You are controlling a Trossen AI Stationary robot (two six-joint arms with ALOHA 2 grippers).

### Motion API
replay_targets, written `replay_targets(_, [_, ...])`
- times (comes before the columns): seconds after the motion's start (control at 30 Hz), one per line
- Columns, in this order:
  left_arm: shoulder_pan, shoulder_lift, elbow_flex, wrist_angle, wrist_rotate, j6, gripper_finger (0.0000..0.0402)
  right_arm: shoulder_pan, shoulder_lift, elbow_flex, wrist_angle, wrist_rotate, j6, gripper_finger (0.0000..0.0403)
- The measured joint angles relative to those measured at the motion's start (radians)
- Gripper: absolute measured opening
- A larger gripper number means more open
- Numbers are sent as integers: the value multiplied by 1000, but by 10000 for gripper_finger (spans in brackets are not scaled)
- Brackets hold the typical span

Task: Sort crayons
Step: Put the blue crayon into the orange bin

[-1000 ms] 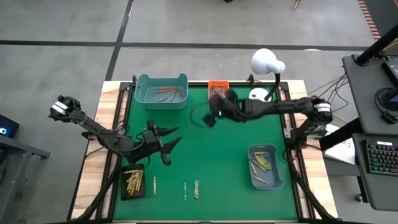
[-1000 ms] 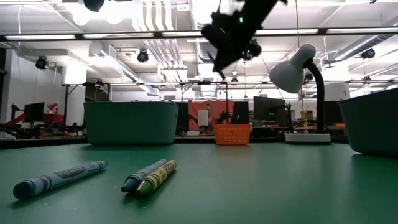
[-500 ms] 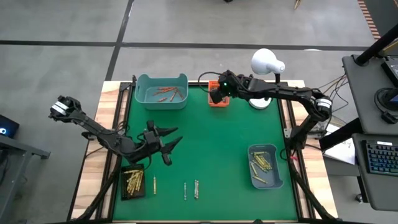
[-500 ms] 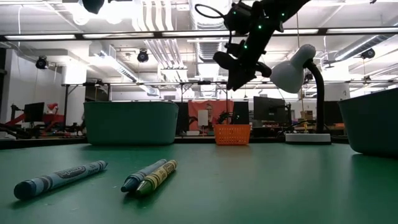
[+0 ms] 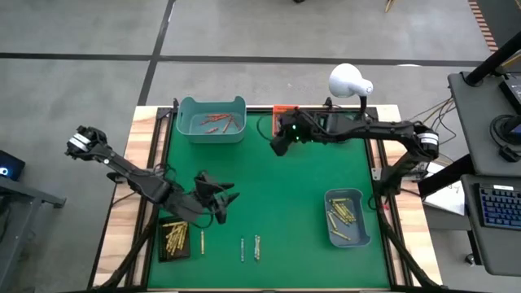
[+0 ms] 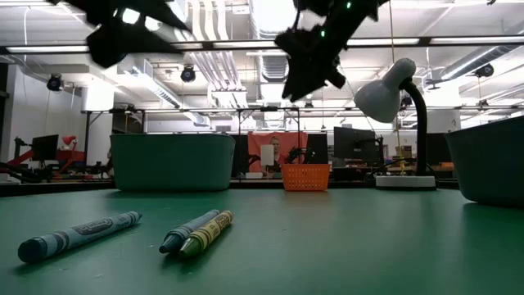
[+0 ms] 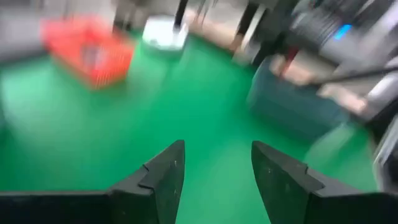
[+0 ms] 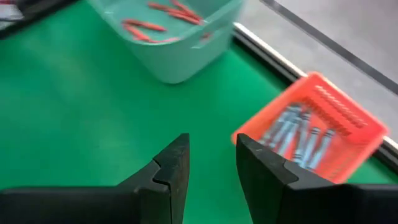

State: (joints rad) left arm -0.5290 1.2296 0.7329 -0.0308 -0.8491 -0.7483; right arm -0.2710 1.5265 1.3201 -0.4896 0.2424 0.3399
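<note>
A green table is seen from above with two dark arms over it. The right pincer is held above the far middle of the table, its fingers apart with nothing between them. Just beyond it, at the far edge, an orange basket is seen holding blue-grey crayons. Farther off to one side of this pincer, a teal bin containing orange-red crayons is placed. A white desk lamp stands at the far edge on the pincer's other side.

The left pincer is held over the near left part of the table, its fingers apart and empty. Just beside it, toward the near edge, a black tray of yellow-gold crayons is found. Loose crayons lie on the table a little further along the near edge: two blue-grey ones and a yellow-green one lying close together are shown in the low view. A second teal bin with yellow-gold crayons is placed well apart from both pincers, at the near right. Open green surface lies between the pincers and the loose crayons.
</note>
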Motion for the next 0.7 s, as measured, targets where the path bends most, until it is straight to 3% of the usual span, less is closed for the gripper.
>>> replay_targets(0.13, [-1, 79, 109, -379, 110, -333, 168, 77, -21, 0, 1, 0, -6, 120])
replay_targets(0.23, [-5, 169, 203, -567, 209, -431, 168, 130, -33, 0, -1, 2, -14, 116])
replay_targets(0.43, [-7, 375, 411, -842, 361, -457, 168, 231, -39, 0, -3, 3, -31, 107])
replay_targets(0.7, [-23, 594, 625, -1113, 396, -462, 168, 354, -40, 0, -78, 2, -39, 108])
